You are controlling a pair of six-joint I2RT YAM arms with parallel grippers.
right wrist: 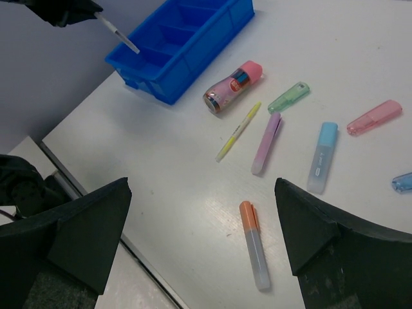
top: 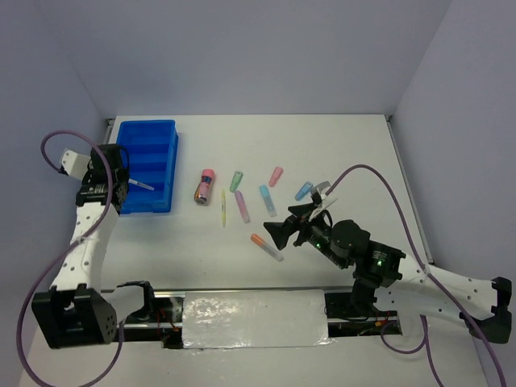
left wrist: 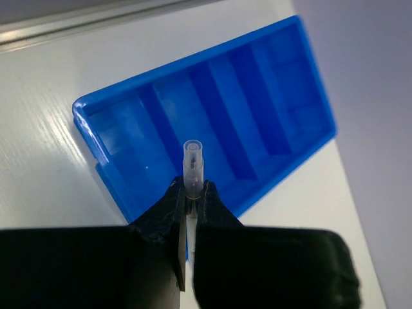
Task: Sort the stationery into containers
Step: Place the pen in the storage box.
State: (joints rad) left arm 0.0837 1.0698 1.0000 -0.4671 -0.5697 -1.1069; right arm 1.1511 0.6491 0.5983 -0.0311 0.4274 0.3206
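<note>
The tray (top: 153, 141) sits at the far left of the table (top: 355, 145). A pen (top: 141, 185) hangs over the tray's near end, pinched in the left gripper (left wrist: 191, 205) at the tray's left edge. It seems to be above the nearest compartment, though the angle leaves doubt. Just right of the tray lies the tube (top: 204, 186), then the slim pen (top: 223, 208). Farther right of the tray, well apart from it, five markers (top: 267, 200) lie scattered. A sixth marker (top: 267, 247) lies right of the tray too, nearer the arms.
</note>
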